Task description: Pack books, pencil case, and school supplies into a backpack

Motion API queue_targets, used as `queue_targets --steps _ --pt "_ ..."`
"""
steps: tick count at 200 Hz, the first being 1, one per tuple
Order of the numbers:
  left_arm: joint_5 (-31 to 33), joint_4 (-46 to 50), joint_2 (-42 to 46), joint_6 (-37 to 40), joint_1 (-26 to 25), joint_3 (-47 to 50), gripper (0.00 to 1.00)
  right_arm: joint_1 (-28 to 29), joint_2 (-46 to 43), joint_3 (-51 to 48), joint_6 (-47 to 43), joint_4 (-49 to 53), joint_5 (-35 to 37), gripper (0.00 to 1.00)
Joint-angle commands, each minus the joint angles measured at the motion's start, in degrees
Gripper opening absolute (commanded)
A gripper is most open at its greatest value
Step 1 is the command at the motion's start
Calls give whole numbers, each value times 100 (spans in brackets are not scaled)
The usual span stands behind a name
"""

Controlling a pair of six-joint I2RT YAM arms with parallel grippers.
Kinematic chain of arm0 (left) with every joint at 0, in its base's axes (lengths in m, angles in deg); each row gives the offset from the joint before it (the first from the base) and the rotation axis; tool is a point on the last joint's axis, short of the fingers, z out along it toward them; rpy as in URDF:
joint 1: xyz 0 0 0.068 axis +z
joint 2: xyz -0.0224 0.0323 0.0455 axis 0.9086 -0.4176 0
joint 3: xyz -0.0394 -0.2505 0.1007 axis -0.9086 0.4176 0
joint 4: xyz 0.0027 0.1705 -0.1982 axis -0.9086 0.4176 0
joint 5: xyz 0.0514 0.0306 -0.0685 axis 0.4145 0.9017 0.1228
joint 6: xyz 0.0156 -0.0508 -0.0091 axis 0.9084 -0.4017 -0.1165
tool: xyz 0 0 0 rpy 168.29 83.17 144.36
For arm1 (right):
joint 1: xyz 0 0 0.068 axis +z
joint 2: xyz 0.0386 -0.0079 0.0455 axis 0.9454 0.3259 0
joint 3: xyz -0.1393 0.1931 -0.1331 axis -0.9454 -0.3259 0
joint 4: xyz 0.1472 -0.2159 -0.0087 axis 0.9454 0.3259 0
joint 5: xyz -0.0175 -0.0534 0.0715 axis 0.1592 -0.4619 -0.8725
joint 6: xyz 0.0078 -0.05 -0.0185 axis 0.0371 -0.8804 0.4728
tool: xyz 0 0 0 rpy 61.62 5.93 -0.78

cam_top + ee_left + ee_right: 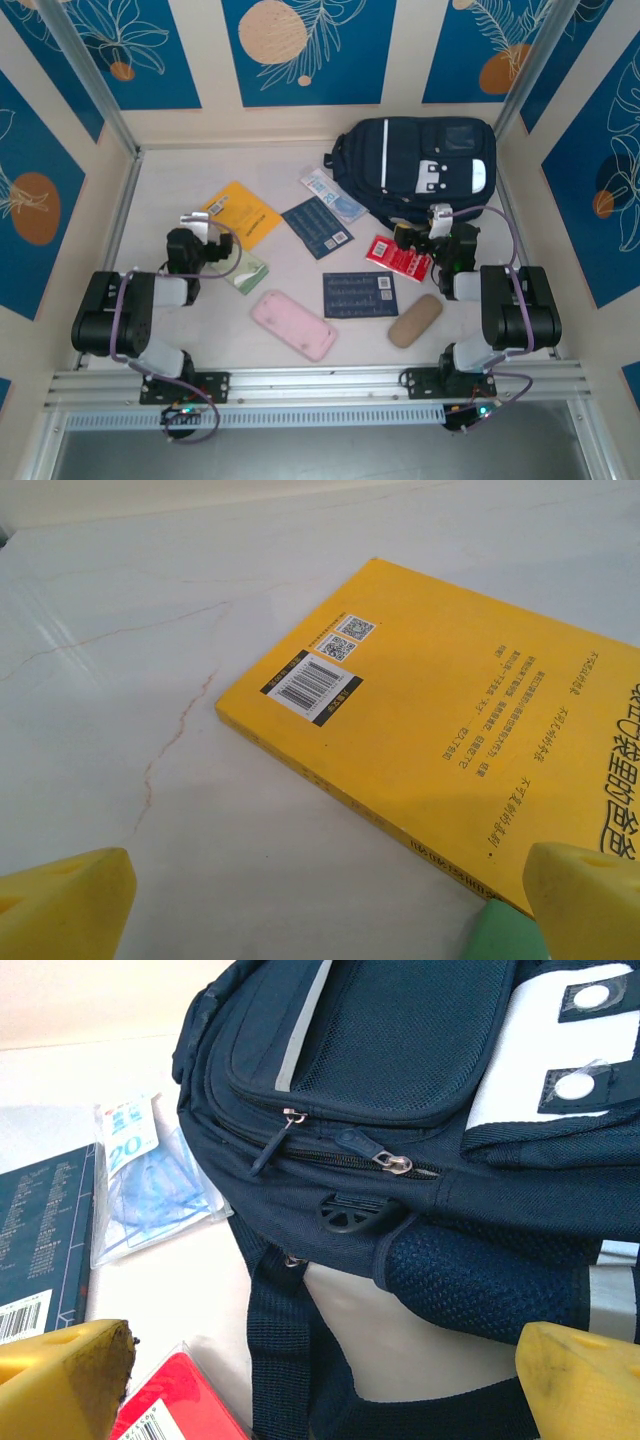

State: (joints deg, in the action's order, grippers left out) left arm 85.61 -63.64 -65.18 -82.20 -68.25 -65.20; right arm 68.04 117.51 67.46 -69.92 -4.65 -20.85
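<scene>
a lab test cell: pale marbled table [170,185], aluminium frame rails [320,378], blue leaf-print wall panels [340,70]

pale blue packet [140,1180]: "20" | yellow book [430,740]: barcode, two QR codes, Chinese print | navy book [45,1230]: barcode

Thin yellow-orange book [420,730] runs off the left wrist view's right edge; just a corner of the pale green flat packet [497,936] peeks in below. Right wrist view: large dark navy fabric backpack [400,1080] spills past top and right, red flat packet [175,1405] cut at the bottom, dark navy thin book [40,1220] at the left.
</scene>
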Motion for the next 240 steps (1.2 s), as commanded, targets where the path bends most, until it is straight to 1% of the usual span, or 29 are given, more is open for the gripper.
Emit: queue_targets --steps 1,33,37,45,50,59,68,75,83,95,104,114,122,136,145,158,167,175,181,188,195,201,207,213,220,227,234,240 --pt "-122 -140 -55 72 -69 -111 100 30 60 132 -100 38 -58 99" --pt "-129 -186 -39 79 -60 -101 100 12 34 97 -84 -22 -122 99" --pt "-142 -60 6 88 -65 -147 100 13 8 111 -96 -6 -184 99" --pt "-168 665 248 135 -69 -441 100 74 -176 179 -160 261 -140 99" --pt "-114 1403 420 159 -96 -738 100 134 -366 242 -173 559 36 99" --pt "261 2708 637 -2 -144 -1413 100 262 -820 387 -188 1194 452 99" --pt "496 3725 684 -315 -159 -2095 100 430 -1168 463 -298 1539 747 99" --pt "449 4389 660 -457 -169 -2577 100 628 -1376 480 -370 1653 943 99" --pt "249 4901 647 -574 -197 -2965 100 913 -1582 495 -334 1713 1291 99" --pt "38 5279 781 -861 -307 -3213 100 1446 -1888 526 -462 1796 1853 99" --pt "13 5295 1035 -988 -458 -3187 100 1891 -2123 612 -704 1974 2232 99" --pt "87 5132 1433 -942 -716 -2996 100 2342 -2345 769 -763 2083 2661 99" --pt "273 5010 1809 -879 -981 -2848 100 2635 -2485 964 -648 2297 3051 99" --pt "461 4997 2353 -894 -1430 -2784 100 3063 -2693 1468 -459 2996 3433 99" --pt "577 5292 2586 -885 -1744 -2979 100 3401 -2762 1909 -376 3549 3779 99" --pt "722 6064 2695 -874 -2155 -3465 100 3822 -2766 2587 -164 4457 4149 99" --pt "745 6689 2666 -1007 -2291 -3824 100 3965 -2748 3050 151 5141 4048 99" --pt "725 7276 2602 -1308 -2308 -4140 100 3967 -2784 3394 523 5861 3594 99" --pt "800 7741 2523 -1591 -2307 -4378 100 3888 -2827 3522 709 6087 3145 99" --pt "794 8394 2419 -1796 -2301 -4656 100 3719 -2893 3476 748 5954 2477 99" --pt "757 8707 2320 -1970 -2286 -4779 100 3497 -2998 3275 929 5539 1990 99" --pt "558 8726 2293 -2094 -2237 -4772 100 3269 -3079 3025 1208 5080 1609 99" --pt "309 8611 2315 -2162 -2221 -4697 100 3006 -3117 2817 1683 4679 1355 99" --pt "107 8478 2384 -2274 -2220 -4596 100 2719 -3039 2866 2039 4707 1095 99" --pt "-131 8285 2467 -2422 -2220 -4485 100 2442 -2741 3265 2350 5305 966 99" --pt "-303 8171 2526 -2494 -2227 -4424 100 2269 -2317 3803 2384 6081 1022 99" --pt "-453 8198 2503 -2594 -2228 -4464 100 2243 -1916 4233 2324 6703 1377 99" --pt "-580 8273 2442 -2649 -2228 -4542 100 2263 -1641 4472 2220 6997 1582 99"
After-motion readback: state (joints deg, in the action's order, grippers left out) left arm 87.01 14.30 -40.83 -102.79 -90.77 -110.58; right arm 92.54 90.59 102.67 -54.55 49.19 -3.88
